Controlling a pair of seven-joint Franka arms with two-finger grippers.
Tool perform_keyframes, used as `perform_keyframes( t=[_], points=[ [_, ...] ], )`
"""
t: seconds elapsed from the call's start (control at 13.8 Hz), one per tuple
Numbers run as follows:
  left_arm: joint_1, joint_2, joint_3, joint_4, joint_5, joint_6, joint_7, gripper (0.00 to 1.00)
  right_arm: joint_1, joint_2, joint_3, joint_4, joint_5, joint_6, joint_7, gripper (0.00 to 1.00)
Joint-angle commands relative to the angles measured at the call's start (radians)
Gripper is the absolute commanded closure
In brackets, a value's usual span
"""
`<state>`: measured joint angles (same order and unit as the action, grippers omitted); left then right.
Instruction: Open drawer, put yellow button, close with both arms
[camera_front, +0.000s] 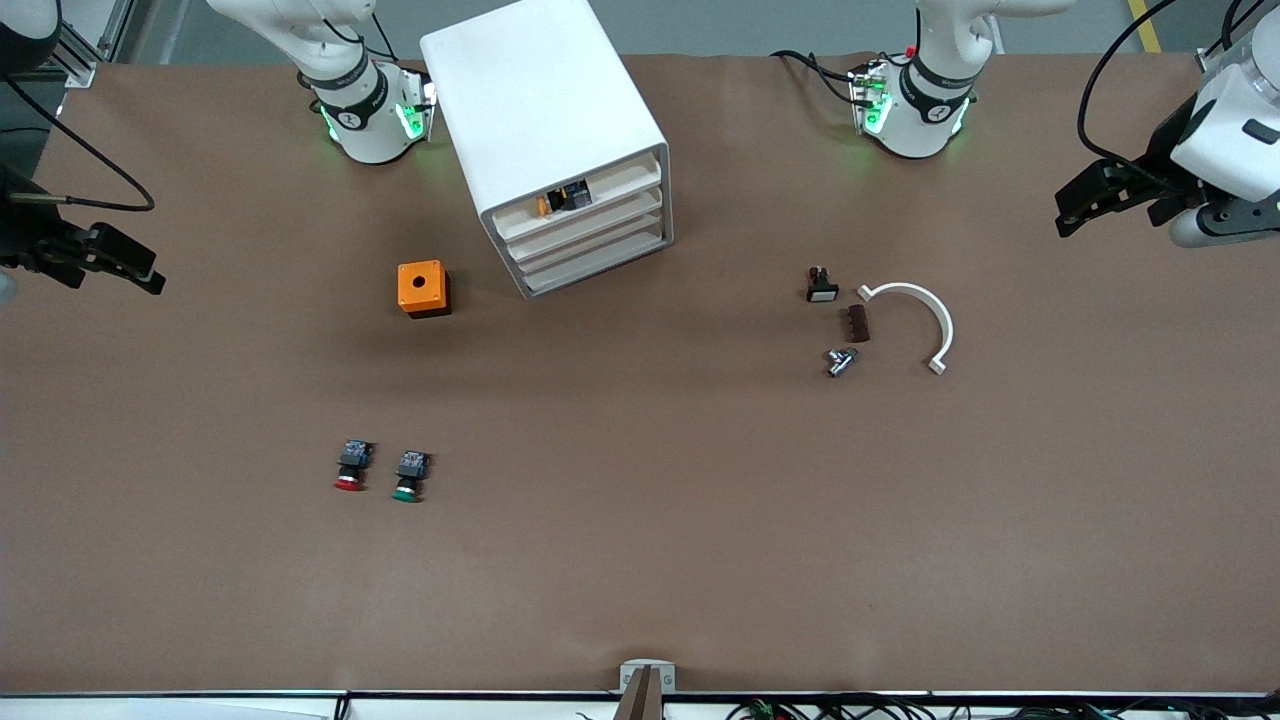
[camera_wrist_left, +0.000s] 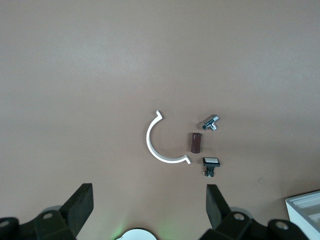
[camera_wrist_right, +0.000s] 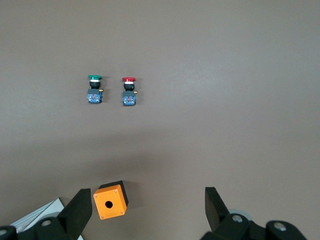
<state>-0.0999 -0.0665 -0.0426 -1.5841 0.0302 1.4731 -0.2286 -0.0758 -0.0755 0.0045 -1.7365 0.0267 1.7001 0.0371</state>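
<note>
Yellow button (camera_front: 548, 204) sits in the drawer (camera_front: 585, 197) (top tray, looks nearly shut), my left gripper (camera_front: 1100, 200) & right gripper (camera_front: 110, 262) wide, empty, parked at table ends; next: both push it flush.

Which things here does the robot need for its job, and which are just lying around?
For the job:
- drawer, top of the cabinet
- yellow button, lying in it
- left gripper, open
- right gripper, open

Just lying about:
- orange cube
- red button
- green button
- white clip
- brown block
- metal fitting
- white-capped switch
</note>
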Motion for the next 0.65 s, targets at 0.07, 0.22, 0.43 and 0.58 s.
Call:
perform_keyframes(
  t=[0.07, 0.22, 0.43, 0.58],
  points=[
    [0.005, -0.006, 0.006, 0.009, -0.009, -0.01, 0.017, 0.01, -0.012, -0.015, 0.009, 0.0, -0.005, -0.008, -0.011, 0.0],
    [0.005, -0.004, 0.006, 0.024, -0.012, -0.01, 0.018, 0.01, -0.009, -0.015, 0.011, 0.0, -0.005, -0.008, -0.01, 0.0],
    [0.005, 0.01, 0.006, 0.039, -0.004, -0.01, 0.012, 0.01, -0.007, -0.015, 0.012, 0.0, -0.005, -0.01, -0.005, 0.0],
    [0.008, 0.01, 0.006, 0.035, -0.003, -0.019, 0.017, 0.01, -0.007, -0.015, 0.012, -0.001, -0.005, -0.01, -0.005, 0.0]
  ],
)
